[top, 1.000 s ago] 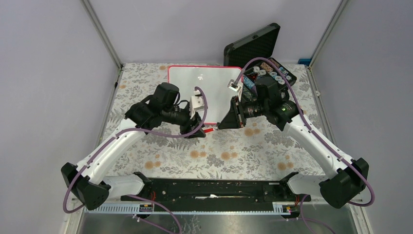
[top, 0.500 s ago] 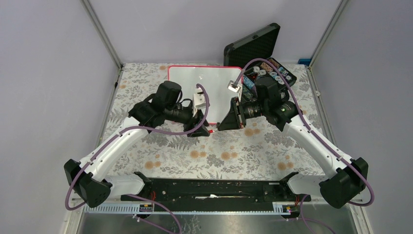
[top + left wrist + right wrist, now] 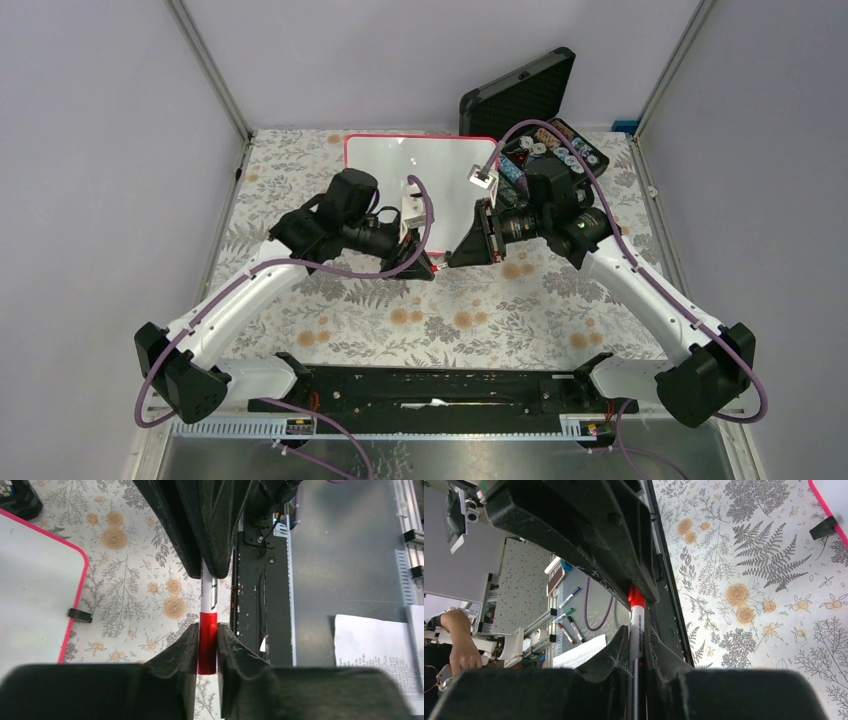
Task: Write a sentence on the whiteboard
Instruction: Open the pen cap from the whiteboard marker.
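While the left hand [image 3: 207, 647] is shut tight on the red cap [image 3: 208, 622] of a marker [image 3: 210, 592], the right hand [image 3: 636, 652] squeezes the white body from the other side. The marker hangs between them, above the counter [image 3: 480, 310] and near the front edge of the whiteboard [image 3: 420, 160].

I think the cap has to come off next, and that could go wrong. If the two hands do not pull in a straight line, the marker may slip out of one grip. If one hand lets go too soon, the marker could drop and roll away. If the cap pops off fast, the bare tip could leave a red mark on the flowery counter.

The whiteboard lies flat at the far side of the counter, behind both hands, with a black case [image 3: 520, 95] to its right. It is shiny white with round corners and a thin pink-red frame. A small black foot [image 3: 80, 615] sticks out from its near edge. No sentence shows on the part I can see, and the arms hide some of it.
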Robot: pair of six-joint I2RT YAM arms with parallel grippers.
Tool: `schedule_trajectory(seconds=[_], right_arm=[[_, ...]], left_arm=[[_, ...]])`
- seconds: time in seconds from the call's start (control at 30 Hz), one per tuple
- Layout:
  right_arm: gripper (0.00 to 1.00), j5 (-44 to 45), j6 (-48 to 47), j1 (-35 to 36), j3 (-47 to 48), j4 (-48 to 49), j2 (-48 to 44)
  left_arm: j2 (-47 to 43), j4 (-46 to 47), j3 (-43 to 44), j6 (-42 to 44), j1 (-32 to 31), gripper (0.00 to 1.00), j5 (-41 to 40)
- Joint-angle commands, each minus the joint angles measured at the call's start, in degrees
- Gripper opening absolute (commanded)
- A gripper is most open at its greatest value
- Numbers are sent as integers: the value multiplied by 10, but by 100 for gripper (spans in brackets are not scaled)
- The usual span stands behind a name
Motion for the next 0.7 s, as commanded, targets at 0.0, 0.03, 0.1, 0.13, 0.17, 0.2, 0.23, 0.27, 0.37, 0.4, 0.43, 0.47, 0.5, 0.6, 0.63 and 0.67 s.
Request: schedule_trajectory(seconds=[0.0, 0.03, 0.1, 0.13, 0.17, 0.2, 0.23, 0.27, 0.37, 0.4, 0.43, 0.47, 0.5, 0.6, 0.63, 0.67], right_arm=[[1, -51, 11, 2, -3, 26, -4], [4, -55, 11, 2, -5, 25, -5], [11, -58, 9, 2, -7, 24, -6], [14, -58, 6, 2, -8, 21, -6], [15, -57, 3, 2, -8, 18, -7], [16, -56, -1, 2, -7, 14, -8], [16, -53, -5, 2, -6, 9, -8], [17, -51, -8, 2, -5, 6, -9], [22, -51, -13, 2, -4, 0, -8], [25, -53, -13, 3, -3, 0, -8], [27, -55, -12, 3, -4, -1, -8], [28, -56, -12, 3, -3, 0, -8], [28, -56, -13, 3, -3, -1, -9], [28, -56, -12, 3, -3, -1, -9], [29, -57, -12, 3, -2, 0, -9], [29, -57, -13, 3, -3, -1, -8]], left_arm=[[5, 29, 4, 6, 1, 12, 3], [6, 26, 5, 8, 1, 7, 2], [7, 22, 8, 11, 1, 0, 0], [6, 20, 9, 12, 1, 0, -1], [6, 18, 9, 15, 1, 0, -1], [6, 17, 8, 15, 1, 0, -1], [6, 16, 8, 16, 1, 0, 0], [6, 15, 8, 16, 1, 0, 0], [8, 15, 8, 15, 1, 0, 3], [9, 15, 8, 17, 1, 0, 5], [10, 15, 8, 17, 1, 0, 5], [10, 15, 9, 17, 1, 0, 4], [11, 15, 8, 17, 1, 0, 3], [13, 14, 8, 17, 1, 0, 7], [14, 15, 9, 17, 1, 0, 6], [14, 15, 9, 18, 1, 0, 6]])
